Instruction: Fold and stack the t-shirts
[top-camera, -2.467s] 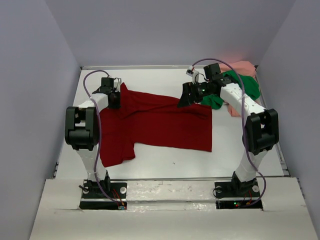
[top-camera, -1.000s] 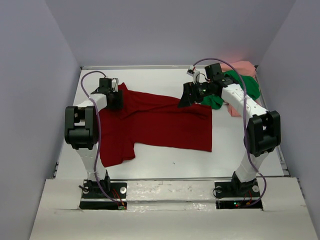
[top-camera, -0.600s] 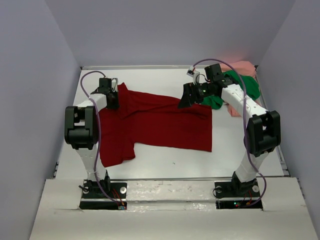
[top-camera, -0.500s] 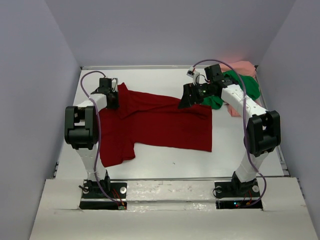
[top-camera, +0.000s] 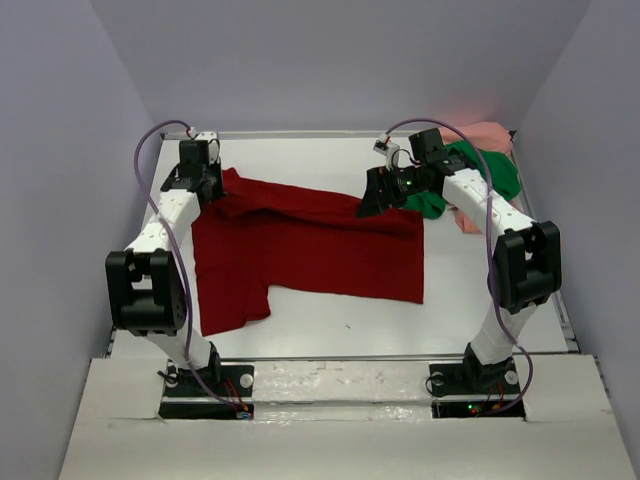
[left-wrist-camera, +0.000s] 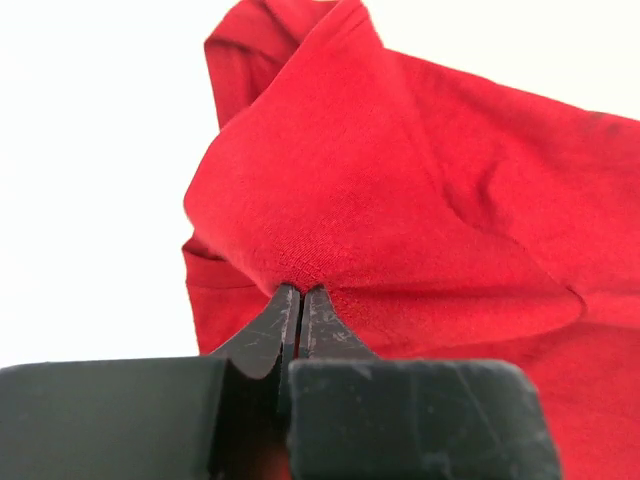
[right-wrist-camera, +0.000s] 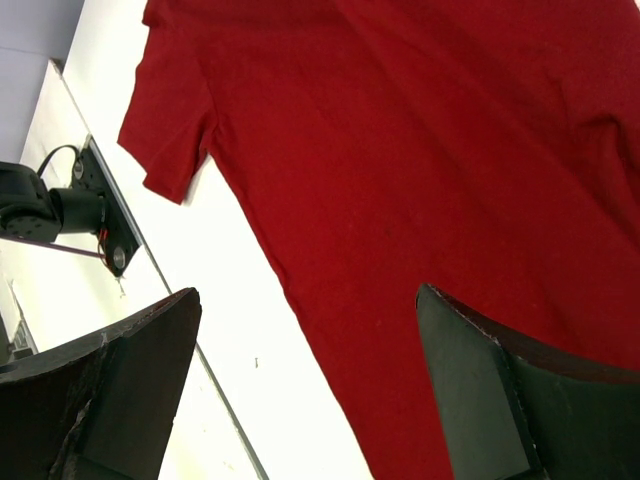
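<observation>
The dark red t-shirt (top-camera: 310, 245) lies spread across the middle of the white table. My left gripper (top-camera: 212, 192) is shut on the shirt's far left corner; in the left wrist view the closed fingertips (left-wrist-camera: 300, 295) pinch a raised fold of the red cloth (left-wrist-camera: 420, 200). My right gripper (top-camera: 368, 203) is open and hovers above the shirt's far right edge; its wrist view shows both fingers (right-wrist-camera: 480, 380) wide apart over the red shirt (right-wrist-camera: 400, 150). The bright green t-shirt (top-camera: 490, 170) and the pale salmon pink t-shirt (top-camera: 485, 133) lie bunched at the far right corner.
White walls enclose the table on the left, far and right sides. A metal rail (top-camera: 340, 358) runs along the near edge in front of the arm bases. The left arm's base (right-wrist-camera: 60, 210) shows in the right wrist view.
My left arm has swung left and toward the far wall, pulling the shirt's far left corner outward. The right gripper has stayed in place, open.
</observation>
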